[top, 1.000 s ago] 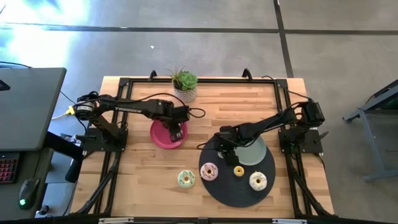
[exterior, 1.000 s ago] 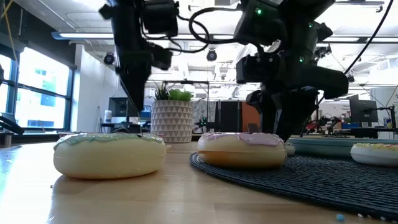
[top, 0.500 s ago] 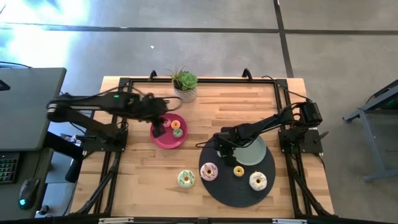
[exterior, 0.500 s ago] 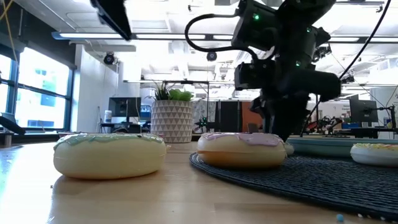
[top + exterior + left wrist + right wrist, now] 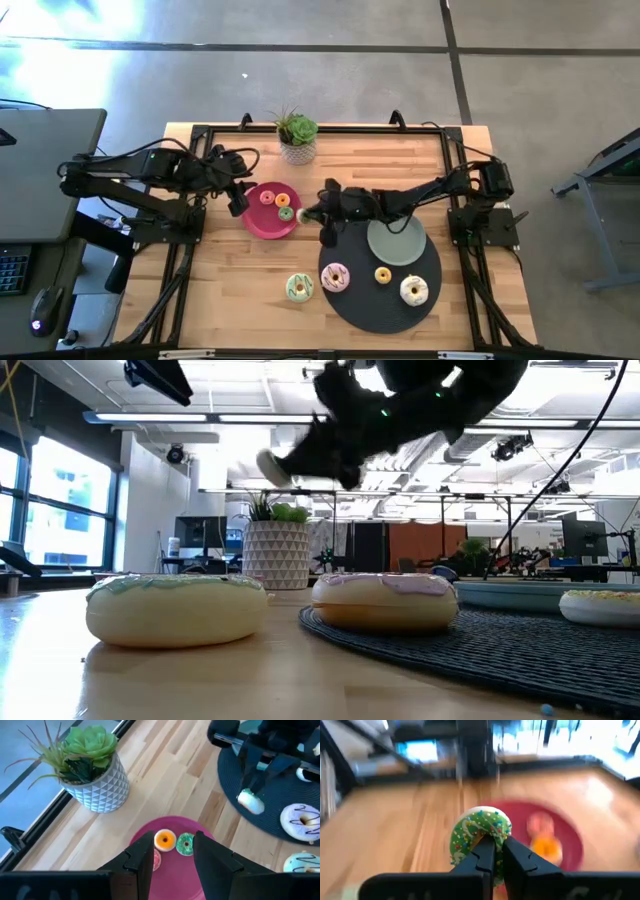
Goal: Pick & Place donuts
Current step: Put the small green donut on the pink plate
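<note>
My right gripper (image 5: 312,212) reaches toward the table's left and is shut on a tiny donut (image 5: 480,836) with green sprinkled frosting. It holds the donut in the air beside the magenta plate (image 5: 262,226). Tiny orange (image 5: 165,840), green (image 5: 185,844) and pink (image 5: 156,861) donuts lie on that plate. My left gripper (image 5: 240,198) is open and empty, above the plate's left edge. The pink (image 5: 335,276), yellow (image 5: 383,275) and white (image 5: 414,290) donuts lie on the dark round mat (image 5: 365,305). The pale green donut (image 5: 299,288) lies on the table. My right gripper pinches the tiny donut's ring (image 5: 489,839) between its two fingertips (image 5: 481,856), on the side nearest the wrist. The fingers come from the table's right, slanting a little down. The donut stands on edge beyond the fingertips, lifted clear, as the low view (image 5: 272,468) shows.
A grey-green plate (image 5: 397,241) lies on the mat's far part. A potted succulent in a white pot (image 5: 297,135) stands at the table's far edge behind the magenta plate. Bare wood lies at the near left.
My left gripper has risen from the magenta plate and drawn back toward the table's left edge; the orange and green donuts now show on the plate. My right gripper has lifted from the mat beside the grey-green plate and swung toward the magenta plate, carrying the tiny donut.
</note>
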Robot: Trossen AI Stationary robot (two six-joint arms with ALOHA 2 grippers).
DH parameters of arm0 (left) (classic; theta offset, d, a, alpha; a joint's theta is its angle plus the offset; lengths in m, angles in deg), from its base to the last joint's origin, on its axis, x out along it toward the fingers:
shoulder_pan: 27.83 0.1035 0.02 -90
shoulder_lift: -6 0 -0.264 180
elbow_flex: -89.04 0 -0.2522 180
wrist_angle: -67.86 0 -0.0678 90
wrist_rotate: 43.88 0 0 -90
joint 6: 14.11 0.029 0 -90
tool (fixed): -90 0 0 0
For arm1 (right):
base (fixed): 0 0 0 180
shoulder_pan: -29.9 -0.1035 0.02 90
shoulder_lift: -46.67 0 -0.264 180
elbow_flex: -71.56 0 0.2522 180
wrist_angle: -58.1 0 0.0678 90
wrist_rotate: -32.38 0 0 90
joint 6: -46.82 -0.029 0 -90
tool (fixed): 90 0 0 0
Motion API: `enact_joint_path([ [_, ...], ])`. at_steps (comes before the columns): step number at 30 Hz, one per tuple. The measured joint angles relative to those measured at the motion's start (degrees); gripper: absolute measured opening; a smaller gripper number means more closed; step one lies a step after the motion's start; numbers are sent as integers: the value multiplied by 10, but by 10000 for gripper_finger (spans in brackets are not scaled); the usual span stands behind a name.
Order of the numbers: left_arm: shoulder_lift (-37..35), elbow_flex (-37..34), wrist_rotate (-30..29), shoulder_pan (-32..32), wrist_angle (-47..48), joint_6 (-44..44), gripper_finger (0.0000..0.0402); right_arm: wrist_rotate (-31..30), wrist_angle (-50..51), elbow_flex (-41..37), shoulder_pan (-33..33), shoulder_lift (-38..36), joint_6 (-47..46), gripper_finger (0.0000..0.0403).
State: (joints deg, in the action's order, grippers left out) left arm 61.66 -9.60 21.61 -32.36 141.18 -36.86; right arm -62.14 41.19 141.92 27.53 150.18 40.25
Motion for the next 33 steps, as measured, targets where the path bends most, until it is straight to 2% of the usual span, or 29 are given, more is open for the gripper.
enact_joint_path([
  [2, 0, 0, 0, 0, 0, 0, 129, 1, -40, 0, 2, 17, 4, 8],
  [5, 4, 0, 0, 0, 0, 1, 129, 2, -36, 25, 2, 61, -9, 8],
  [8, 6, 0, -2, 0, 0, 1, 129, 5, 12, 87, 2, 116, -8, 14],
  [13, 6, 0, -3, 0, -1, 1, 129, 25, 176, 211, 6, 195, 23, 14],
  [19, 6, 0, -3, 0, 0, 1, 129, 25, 217, 314, 6, 256, 54, 11],
  [26, 6, 0, 5, 0, 0, 1, 129, -10, 262, 357, 15, 290, 71, 28],
  [33, 6, 0, 10, 0, 1, 1, 129, 8, 295, 353, 28, 290, 77, 47],
])
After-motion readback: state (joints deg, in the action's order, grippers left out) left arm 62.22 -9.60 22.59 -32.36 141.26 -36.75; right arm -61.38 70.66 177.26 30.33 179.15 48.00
